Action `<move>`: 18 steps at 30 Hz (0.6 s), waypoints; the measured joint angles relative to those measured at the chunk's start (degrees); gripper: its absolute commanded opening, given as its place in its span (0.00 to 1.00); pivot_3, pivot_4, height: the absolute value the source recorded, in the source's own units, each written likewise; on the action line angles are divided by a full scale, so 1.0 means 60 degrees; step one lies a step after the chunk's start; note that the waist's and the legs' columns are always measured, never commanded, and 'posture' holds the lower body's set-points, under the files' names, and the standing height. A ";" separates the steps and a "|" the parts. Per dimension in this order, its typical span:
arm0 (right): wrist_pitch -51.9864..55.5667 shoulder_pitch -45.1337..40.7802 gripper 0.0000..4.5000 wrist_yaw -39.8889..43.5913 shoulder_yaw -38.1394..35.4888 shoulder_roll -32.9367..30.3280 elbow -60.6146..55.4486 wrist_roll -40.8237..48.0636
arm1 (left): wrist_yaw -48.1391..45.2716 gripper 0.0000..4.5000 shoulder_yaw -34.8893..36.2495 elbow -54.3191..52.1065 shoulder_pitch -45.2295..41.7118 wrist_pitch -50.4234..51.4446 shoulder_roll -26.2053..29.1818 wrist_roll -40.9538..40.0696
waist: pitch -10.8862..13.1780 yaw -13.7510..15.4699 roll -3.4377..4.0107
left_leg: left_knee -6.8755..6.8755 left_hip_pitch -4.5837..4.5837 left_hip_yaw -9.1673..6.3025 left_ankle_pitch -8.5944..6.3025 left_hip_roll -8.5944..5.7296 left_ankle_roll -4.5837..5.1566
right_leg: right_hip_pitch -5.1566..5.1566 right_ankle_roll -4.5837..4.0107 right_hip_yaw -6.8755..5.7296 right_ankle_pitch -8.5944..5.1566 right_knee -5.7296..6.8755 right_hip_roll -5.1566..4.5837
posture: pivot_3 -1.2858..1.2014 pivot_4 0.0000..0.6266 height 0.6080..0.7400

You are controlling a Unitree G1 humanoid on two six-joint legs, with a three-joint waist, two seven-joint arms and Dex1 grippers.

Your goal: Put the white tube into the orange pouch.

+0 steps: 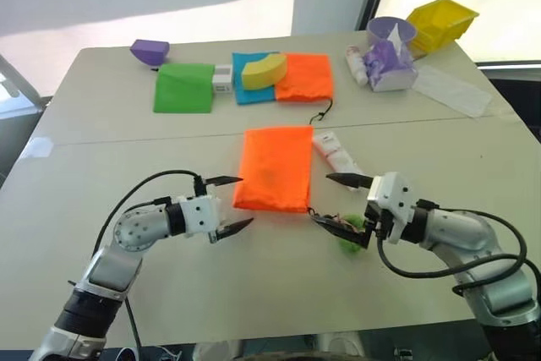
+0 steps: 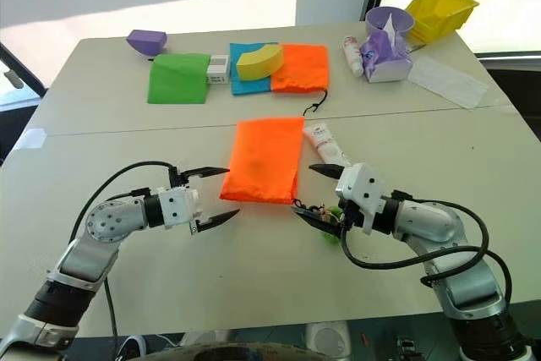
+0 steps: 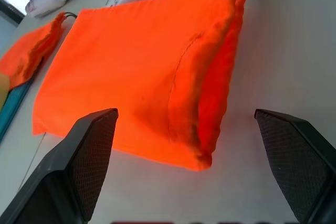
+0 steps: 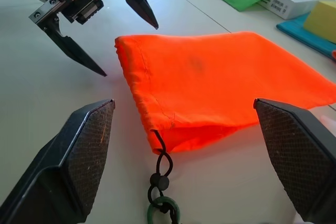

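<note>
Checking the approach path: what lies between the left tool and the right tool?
The near end of the orange pouch lies between the left tool and right tool, seen in the left eye view.

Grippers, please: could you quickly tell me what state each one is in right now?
Left gripper: open, holding nothing.
Right gripper: open, holding nothing.

Pale table (image 1: 127, 293) under orange pouch (image 1: 273, 166), white tube (image 1: 336, 151), green cloth (image 1: 183, 88).
</note>
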 measured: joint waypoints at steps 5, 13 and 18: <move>-0.0663 0.0207 0.98 0.0209 -0.0099 -0.0031 0.0596 -0.0163 | 0.0754 1.00 -0.0009 0.0047 -0.0200 0.0239 -0.0340 0.0518 | -0.0005 -0.0009 -0.0014 | 0.0008 0.0002 0.0002 0.0008 -0.0005 0.0013 | 0.0007 0.0018 0.0000 0.0010 -0.0002 -0.0002 | 0.52 0.24 1.00; -0.1350 0.0277 0.98 0.0251 -0.0084 0.0017 0.1064 -0.0439 | 0.1145 1.00 -0.0051 -0.0031 -0.0171 0.0945 -0.0461 0.0778 | -0.0006 -0.0022 -0.0016 | 0.0009 0.0018 0.0004 0.0012 0.0000 0.0019 | 0.0009 0.0038 -0.0004 0.0021 0.0015 0.0005 | 0.52 0.24 1.00; -0.1578 0.0289 1.00 0.0249 -0.0030 0.0064 0.1235 -0.0504 | 0.1139 0.59 -0.0143 -0.0219 -0.0123 0.1162 -0.0617 0.0676 | -0.0007 -0.0022 -0.0018 | 0.0018 0.0020 0.0005 0.0012 -0.0003 0.0019 | 0.0016 0.0026 0.0001 0.0014 0.0014 0.0003 | 0.52 0.24 1.00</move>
